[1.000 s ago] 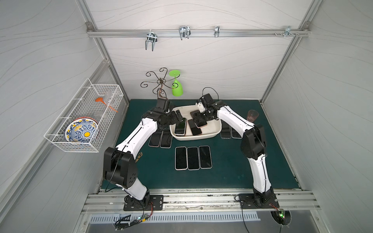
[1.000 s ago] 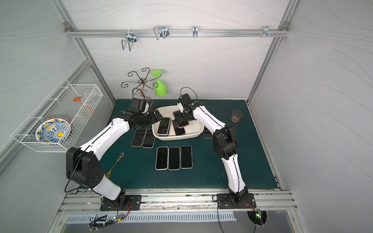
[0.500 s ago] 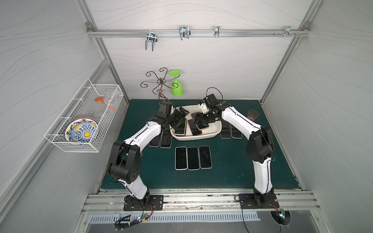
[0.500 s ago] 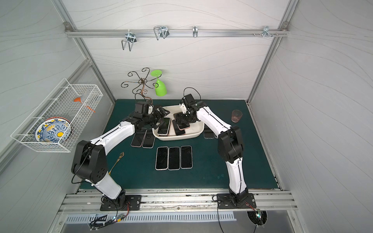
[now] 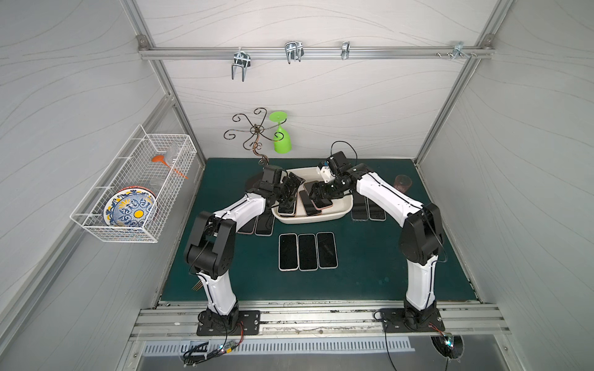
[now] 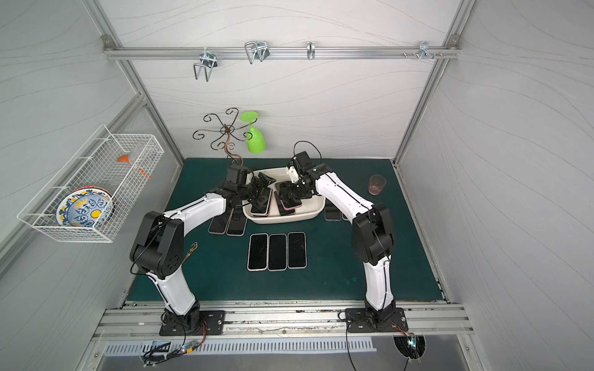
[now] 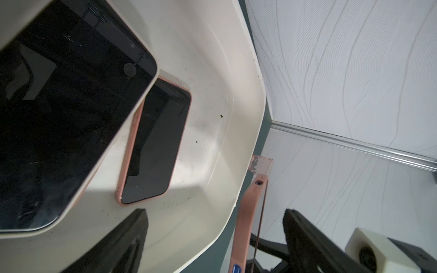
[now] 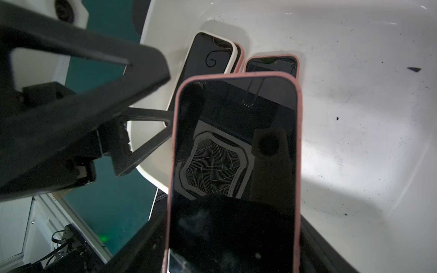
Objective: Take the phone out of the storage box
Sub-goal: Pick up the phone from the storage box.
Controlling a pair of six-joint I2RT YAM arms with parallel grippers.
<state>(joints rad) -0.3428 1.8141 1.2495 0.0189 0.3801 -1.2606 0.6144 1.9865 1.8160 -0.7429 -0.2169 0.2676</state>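
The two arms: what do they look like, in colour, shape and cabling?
The left arm and right arm have white shells, black joints, black base plates and thin black cables. The left gripper and right gripper are black, with open triangular finger frames.

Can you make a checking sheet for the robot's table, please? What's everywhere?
Surface: green mat, row of three phones flat on it, pairs at both sides.
Job's things: storage box holds several phones; pink-cased phone raised above them.
Clutter: brown cup; green glass hanging upside down; plate in wire basket.
Hands: left hand open at the box's edge; right hand shut on the pink-cased phone.
Cables: black cable looping above the right wrist.
Surroundings: white walls, hook rail.
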